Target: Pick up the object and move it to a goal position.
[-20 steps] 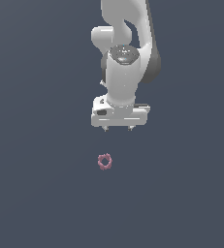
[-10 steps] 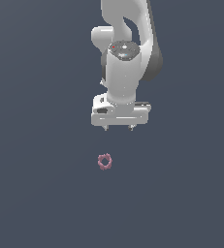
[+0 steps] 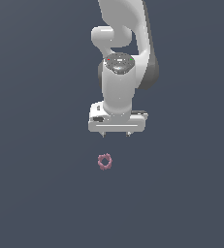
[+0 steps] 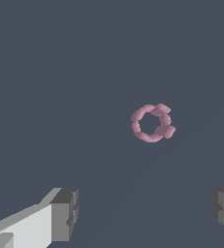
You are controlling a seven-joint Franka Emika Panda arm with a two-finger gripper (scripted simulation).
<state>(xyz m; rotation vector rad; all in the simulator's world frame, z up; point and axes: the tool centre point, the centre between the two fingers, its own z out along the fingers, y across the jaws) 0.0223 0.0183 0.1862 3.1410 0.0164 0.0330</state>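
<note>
Dusty-pink and knobbly, the object (image 3: pixel 104 161) lies flat on the plain slate-grey tabletop (image 3: pixel 36 193), a small lumpy ring with an open centre. In the exterior view it sits below the white gripper (image 3: pixel 116 135) and slightly toward that view's left, clearly apart from it, with bare surface between the two. No goal marker shows in either view.

The gripper hangs with its jaws spread wide and nothing between them. The wrist view confirms this: two grey fingertips (image 4: pixel 65 214) stand far apart at the frame's edges, and the object (image 4: pixel 152 123) lies beyond them, not yet between them and off the midline of the gap.

The step in hand looks like the approach before the grasp, so the task is barely begun.

Several things could spoil it from here. The ring is much narrower than the open gripper, so if the arm descends without first centring over it, one finger may land on the rim and flick it aside, or closing jaws may push it sideways rather than trap it. The bumpy outline offers uneven contact, and pads biting on two knobs could let it twist or squirt out on the lift. Because it lies so low, stopping the descent too high would close the fingers on air, while going too deep would drive them into the tabletop.
</note>
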